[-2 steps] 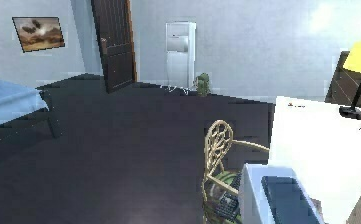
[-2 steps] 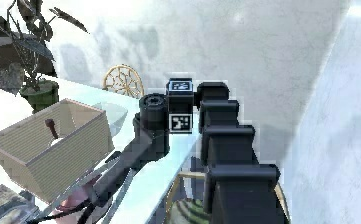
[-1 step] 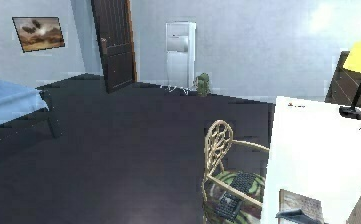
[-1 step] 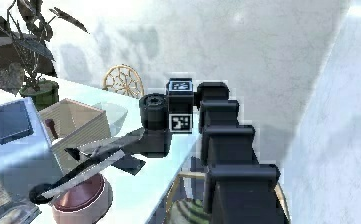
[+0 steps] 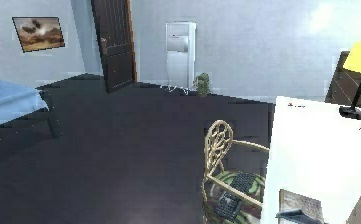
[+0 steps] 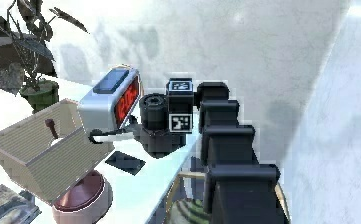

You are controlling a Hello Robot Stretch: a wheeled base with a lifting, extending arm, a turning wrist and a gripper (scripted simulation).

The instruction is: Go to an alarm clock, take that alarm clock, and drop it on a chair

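Note:
An alarm clock [image 6: 114,97], grey with a red display, hangs at the far end of my gripper [image 6: 102,130] in the arm side view. It is lifted off the white table [image 6: 158,175], so the gripper holds it. The dark arm [image 6: 228,150] stretches out over the table's edge. A wicker chair [image 5: 224,160] with a green and white striped seat stands in the forward view's lower right, against the white table [image 5: 323,150].
An open cardboard box [image 6: 36,150], a reddish bowl [image 6: 80,195], a flat dark item [image 6: 123,160] and a potted plant [image 6: 28,55] share the table. A yellow lamp [image 5: 359,70] stands there too. A bed [image 5: 13,100], dark door [image 5: 116,45] and white appliance [image 5: 180,55] ring the open dark floor.

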